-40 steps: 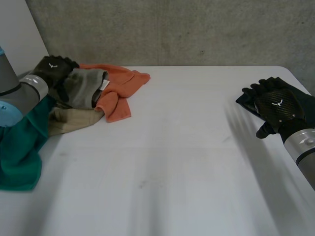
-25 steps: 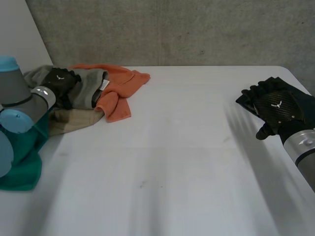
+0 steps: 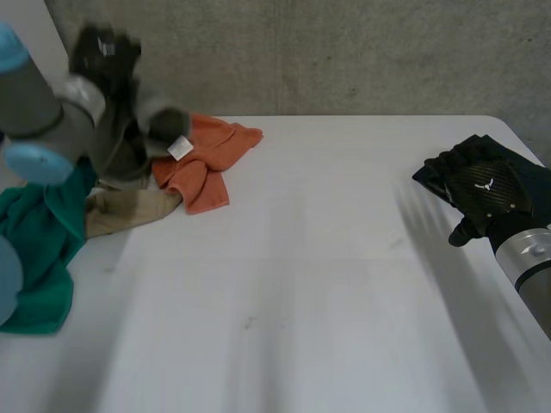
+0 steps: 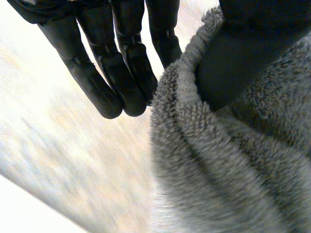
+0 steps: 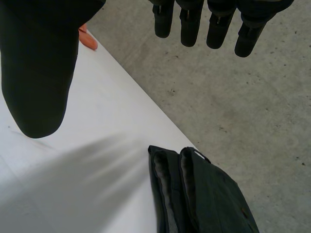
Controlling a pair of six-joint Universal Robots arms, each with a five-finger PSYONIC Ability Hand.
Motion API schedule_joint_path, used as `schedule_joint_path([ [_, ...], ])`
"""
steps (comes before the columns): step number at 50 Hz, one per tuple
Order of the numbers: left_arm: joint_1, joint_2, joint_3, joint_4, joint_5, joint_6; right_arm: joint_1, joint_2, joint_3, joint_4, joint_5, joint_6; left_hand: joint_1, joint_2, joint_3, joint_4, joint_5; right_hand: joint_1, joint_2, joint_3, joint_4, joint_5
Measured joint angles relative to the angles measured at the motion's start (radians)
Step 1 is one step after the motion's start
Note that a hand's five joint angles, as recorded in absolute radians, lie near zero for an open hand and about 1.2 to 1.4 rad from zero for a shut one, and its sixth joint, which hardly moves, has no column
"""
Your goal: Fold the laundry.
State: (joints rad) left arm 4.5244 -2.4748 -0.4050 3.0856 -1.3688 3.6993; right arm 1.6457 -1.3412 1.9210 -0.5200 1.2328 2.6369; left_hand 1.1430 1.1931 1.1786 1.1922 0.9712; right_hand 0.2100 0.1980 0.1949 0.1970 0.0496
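While the towel (image 3: 131, 142) hangs from the left hand (image 3: 103, 53): the step looks to be drawing one piece clear of the pile so it can be spread.
Left hand: raised above the table's (image 3: 327, 284) far left corner. Its thumb (image 4: 243, 53) presses into the grey terry and its straight fingers (image 4: 114, 77) lie along the towel's edge, so the cloth is pinched there. The head view is blurred here, so how much cloth is caught is hard to judge.
Towel: partly in the air, lower folds apparently on the pile, white tag (image 3: 179, 148) showing.
Pile: orange cloth (image 3: 207, 159) just beside the towel, beige cloth (image 3: 129, 211) beneath, green cloth (image 3: 39, 249) draped off the table's left side.
Right hand (image 3: 482, 194): well apart at the table's right edge, fingers straight and spread, holding nothing. A folded dark garment (image 5: 204, 194) lies below it at the corner.
Lift: go high enough that the hanging end leaves the pile before moving sideways, or the orange cloth may drag along.
Carry: bring the towel to the bare middle, well away from both the pile and the garment.
Grip: a pinch in a bunched fold will not open flat, so find an edge or corner.
Second hand: bring the right hand to a neighbouring corner, then pull the two apart to spread it.
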Motion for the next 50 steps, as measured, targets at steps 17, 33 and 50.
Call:
schedule_joint_path([
  [17,-0.401,0.439,-0.046,0.077,-0.110,-0.262,-0.061,-0.016,-0.028,0.012,0.042,0.030,0.000,0.002,0.002,0.004,0.018,0.000,0.000,0.000,0.000,0.000],
  [33,-0.701,0.103,-0.256,0.008,-0.169,-0.371,-0.126,0.009,-0.110,0.130,0.085,0.141,-0.785,-0.815,-0.793,-0.818,-0.774,0.000,0.000,0.000,0.000,0.000],
  [50,-0.539,0.289,-0.437,-0.127,-0.321,-0.273,-0.044,-0.028,-0.222,0.518,0.097,0.174,-0.940,-0.989,-0.966,-0.991,-0.922,0.000,0.000,0.000,0.000,0.000],
])
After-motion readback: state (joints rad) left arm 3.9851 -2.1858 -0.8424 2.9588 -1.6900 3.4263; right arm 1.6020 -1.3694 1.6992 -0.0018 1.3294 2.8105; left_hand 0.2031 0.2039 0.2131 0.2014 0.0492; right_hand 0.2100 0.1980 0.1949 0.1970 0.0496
